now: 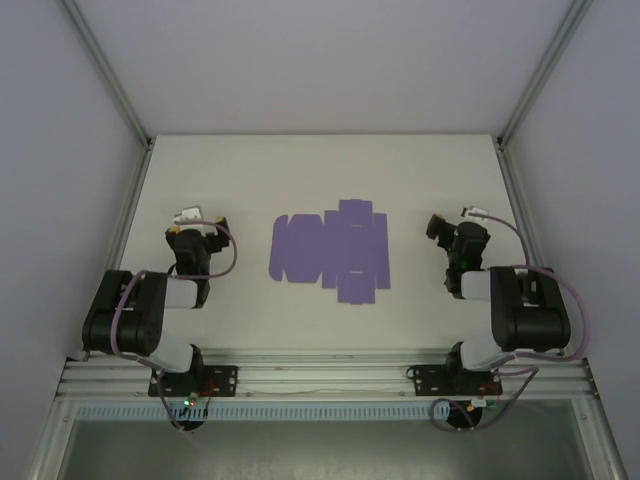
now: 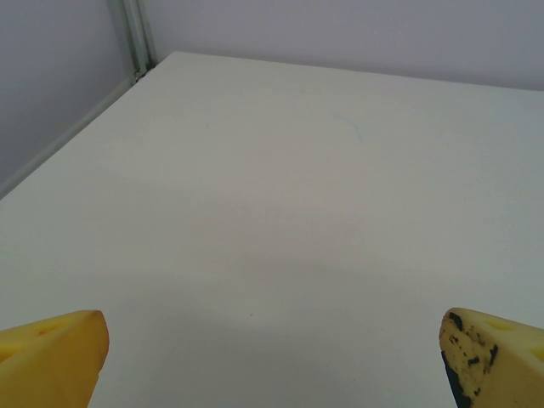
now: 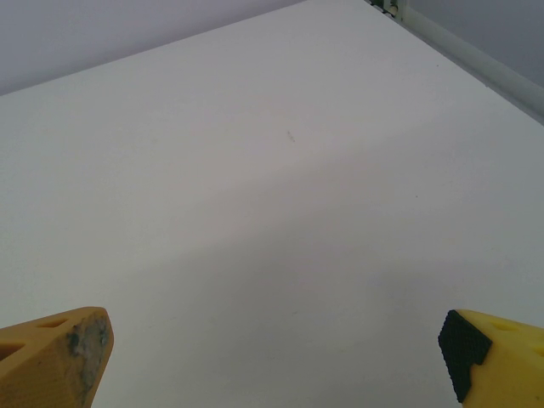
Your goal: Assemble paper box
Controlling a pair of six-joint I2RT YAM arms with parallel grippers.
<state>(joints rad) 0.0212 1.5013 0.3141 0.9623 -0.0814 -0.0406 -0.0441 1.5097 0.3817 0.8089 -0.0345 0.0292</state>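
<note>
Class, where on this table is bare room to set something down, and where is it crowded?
Bare: the far strip of table beyond the paper box; the gaps between it and the left claw and right claw; the near strip before it. Crowded: the centre, where it lies.

A: Surface?
B: Bench [image 1: 250, 170], matte white, one
A: Enclosure?
B: Walls [image 1: 320, 60], pale grey, three sides; corner posts [image 1: 105, 65], metal, two; slotted rail [image 1: 320, 380], near edge; light soft, even

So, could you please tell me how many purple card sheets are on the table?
1. The paper box, a flat die-cut sheet, lies in the middle of the table, between the left arm and right arm, touching neither. None looks hidden.
</note>
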